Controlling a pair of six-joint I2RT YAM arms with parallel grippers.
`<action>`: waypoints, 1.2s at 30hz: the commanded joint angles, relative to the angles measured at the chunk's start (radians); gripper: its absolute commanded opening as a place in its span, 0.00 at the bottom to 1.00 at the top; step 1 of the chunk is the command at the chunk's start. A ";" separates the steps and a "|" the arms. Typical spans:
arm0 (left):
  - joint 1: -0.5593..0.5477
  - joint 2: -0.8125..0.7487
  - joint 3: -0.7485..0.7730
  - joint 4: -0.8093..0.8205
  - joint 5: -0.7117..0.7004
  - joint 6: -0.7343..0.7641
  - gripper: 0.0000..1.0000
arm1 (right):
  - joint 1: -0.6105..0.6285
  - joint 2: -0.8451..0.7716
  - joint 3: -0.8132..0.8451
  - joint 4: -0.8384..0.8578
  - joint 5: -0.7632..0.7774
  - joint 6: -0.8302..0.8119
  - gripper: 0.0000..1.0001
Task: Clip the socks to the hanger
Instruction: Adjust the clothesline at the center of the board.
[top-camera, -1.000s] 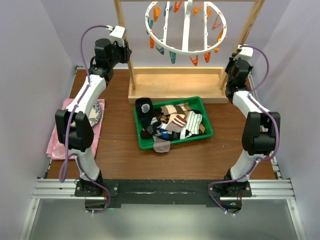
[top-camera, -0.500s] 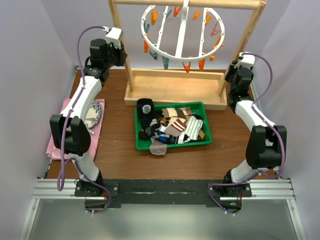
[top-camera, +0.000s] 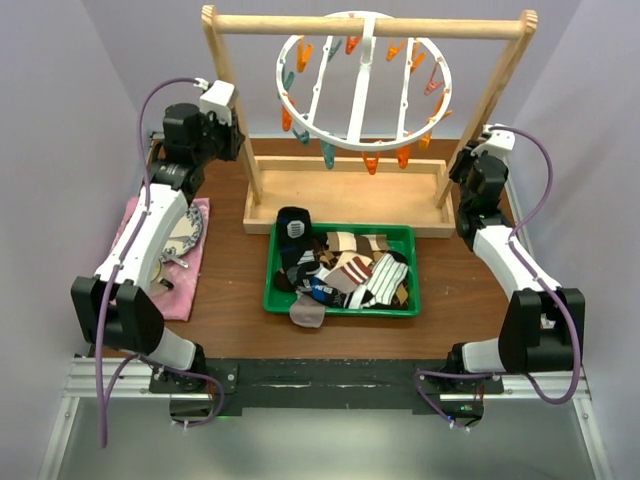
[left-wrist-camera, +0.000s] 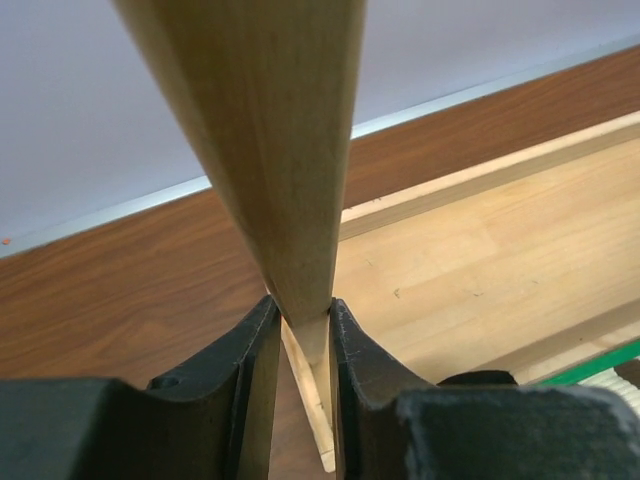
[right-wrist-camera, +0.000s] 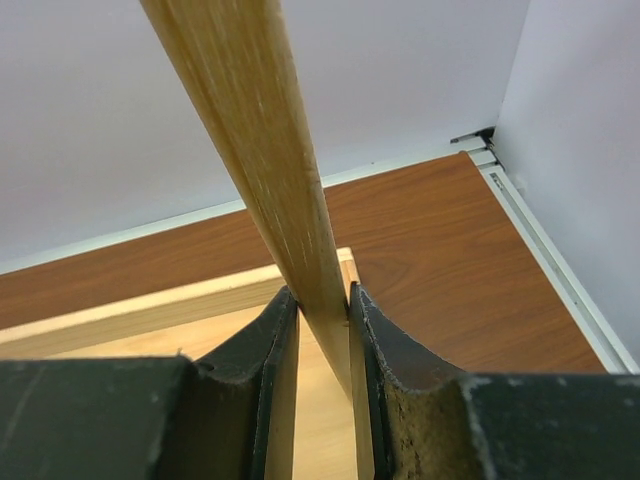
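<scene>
The socks lie in a heap in the green tray. The hanger, a white ring with orange and teal pegs, hangs from the round bar of the wooden frame. My left gripper is shut on the frame's left post. In the left wrist view both pads press the post. My right gripper is shut on the right post. The right wrist view shows the post clamped between its pads.
A pink cloth with a round patterned item on it lies at the left edge under my left arm. Purple walls close in the table on three sides. The frame's base sits just behind the tray.
Both grippers have drawn the wooden frame and hanger toward the near side, so its top bar now shows. The green tray sits nearer too. Both arms have folded back.
</scene>
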 joint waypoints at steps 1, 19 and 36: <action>-0.025 -0.087 -0.059 -0.156 0.066 0.006 0.20 | 0.002 -0.042 -0.018 -0.067 0.059 0.097 0.14; -0.045 -0.210 -0.172 -0.225 0.056 0.038 0.15 | 0.028 -0.132 -0.140 -0.131 0.095 0.185 0.11; -0.039 -0.221 -0.107 -0.089 -0.017 -0.014 0.85 | 0.040 -0.085 0.005 -0.197 0.089 0.205 0.52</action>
